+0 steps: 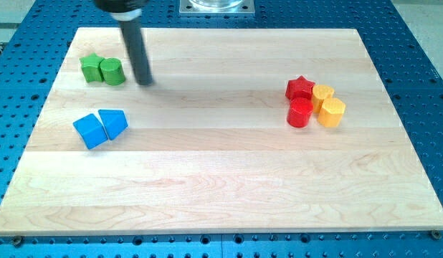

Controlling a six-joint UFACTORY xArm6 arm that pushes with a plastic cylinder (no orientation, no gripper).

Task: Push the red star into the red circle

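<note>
The red star [299,88] was seen touching the red circle [300,113], directly above it. My tip [145,82], holding nothing, was placed far to the star's left, beside the green cylinder [112,72].

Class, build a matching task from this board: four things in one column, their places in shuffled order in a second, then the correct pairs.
Things
1. red star
2. green cylinder
3. blue cube
4. my tip

Places
A. view's left, lowest of the blocks there
B. just right of the green cylinder
C. view's right, above the red cylinder
D. beside the green star

Pairs: 1-C, 2-D, 3-A, 4-B
</note>
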